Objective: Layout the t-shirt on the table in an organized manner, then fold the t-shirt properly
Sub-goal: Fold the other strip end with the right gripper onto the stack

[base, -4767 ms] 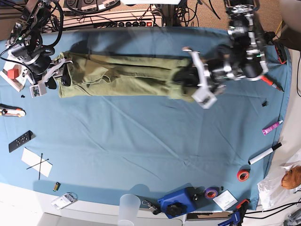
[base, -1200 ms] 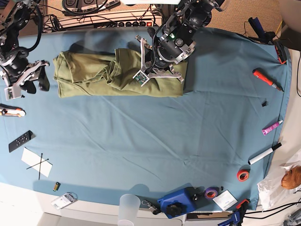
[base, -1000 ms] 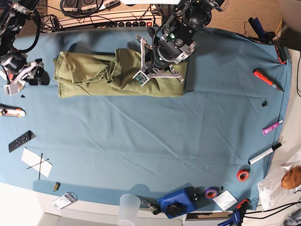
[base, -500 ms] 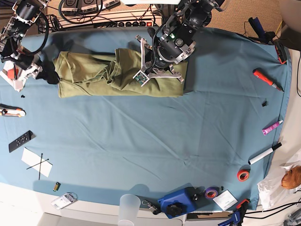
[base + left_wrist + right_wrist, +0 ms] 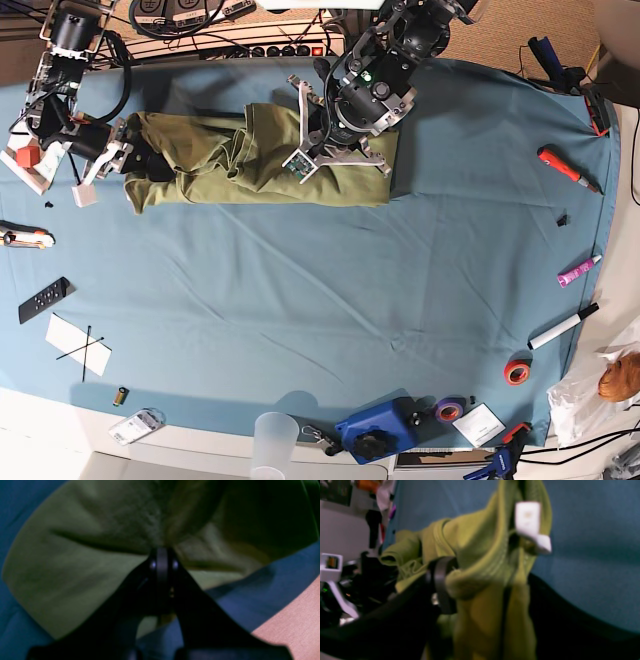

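The olive-green t-shirt (image 5: 255, 160) lies as a long folded band along the far part of the counter (image 5: 330, 300), which wears a blue cloth; its right half is flat and smooth, while its left half is bunched into thick folds. The left pincer (image 5: 322, 135) stands over the middle of the band, in the base view on the right side of the bunched part; in the left wrist view its two black fingers (image 5: 162, 565) meet tip to tip and pinch a ridge of the green fabric (image 5: 105, 542), so it is closed on the shirt, with the blue cloth showing on both sides of the garment. The right pincer (image 5: 128, 160) is at the left end of the band; in the right wrist view the collar part of the shirt (image 5: 480, 562), with its small white tag (image 5: 528, 521), hangs between the two black fingers (image 5: 440, 585), which stand apart around the cloth; whether they press it already I cannot tell, because the picture is blurred. On the counter near the edges lie other small things, well apart from the shirt: a black remote (image 5: 43, 299), a white paper card (image 5: 78, 345), a red screwdriver (image 5: 568, 168), a pink tube (image 5: 579, 270), a black-capped marker (image 5: 563, 326), a red tape roll (image 5: 517, 372) and a blue tool (image 5: 378, 430).
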Controlling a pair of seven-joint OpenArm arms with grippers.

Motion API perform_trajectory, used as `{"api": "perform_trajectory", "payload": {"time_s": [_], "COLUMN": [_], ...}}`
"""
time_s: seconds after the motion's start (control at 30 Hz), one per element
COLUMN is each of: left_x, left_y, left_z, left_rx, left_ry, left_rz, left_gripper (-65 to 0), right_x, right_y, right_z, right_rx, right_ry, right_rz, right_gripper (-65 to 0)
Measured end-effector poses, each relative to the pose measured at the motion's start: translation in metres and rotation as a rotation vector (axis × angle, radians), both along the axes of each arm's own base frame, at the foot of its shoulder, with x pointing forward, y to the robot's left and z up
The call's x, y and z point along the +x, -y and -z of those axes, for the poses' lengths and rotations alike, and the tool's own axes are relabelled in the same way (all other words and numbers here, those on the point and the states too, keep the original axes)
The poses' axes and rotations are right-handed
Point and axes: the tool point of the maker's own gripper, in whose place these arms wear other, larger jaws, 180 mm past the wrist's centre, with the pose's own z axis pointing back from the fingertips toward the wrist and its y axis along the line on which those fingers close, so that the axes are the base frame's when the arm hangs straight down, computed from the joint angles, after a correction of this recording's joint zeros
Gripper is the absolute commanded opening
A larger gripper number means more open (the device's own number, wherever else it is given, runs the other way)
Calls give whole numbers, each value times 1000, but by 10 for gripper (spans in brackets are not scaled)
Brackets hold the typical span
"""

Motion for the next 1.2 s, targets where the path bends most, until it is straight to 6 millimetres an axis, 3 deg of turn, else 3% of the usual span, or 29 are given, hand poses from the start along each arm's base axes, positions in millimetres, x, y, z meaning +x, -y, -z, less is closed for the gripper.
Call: {"api": "perform_trajectory", "payload": {"time_s": [0.13,0.27,0.37,0.53,0.7,0.8,0.97,1.1,1.2], "left_x": [0,-6,-19,-25,-21,-21,-23,-6,8], "left_y": [1,9,31,70,85,81,68,46,22], "left_z": [0,-2,-8,-33,-55,-68,-88,-96,-90], "left_rx": [-5,-60,-129,-270,-333,-326,-290,-224,-99], "left_ry": [-1,-38,-81,-107,-83,-79,-60,21,79], "left_rz": [1,8,86,123,127,128,132,21,-58], "left_gripper": [-650,-650,-650,-650,-650,-650,-650,-650,-650], "right_x": [-2,-4,0,28,35,30,35,36,33], "right_y": [9,27,55,108,129,131,121,94,69], "right_z": [3,-1,-6,-36,-53,-58,-94,-115,-116], "right_rx": [-49,-79,-176,-352,-442,-502,-633,-687,-674], "right_ry": [-11,-16,-18,32,43,24,141,229,271], "right_rz": [3,57,105,174,173,137,77,43,20], "right_gripper": [-650,-650,-650,-650,-650,-650,-650,-650,-650]}}
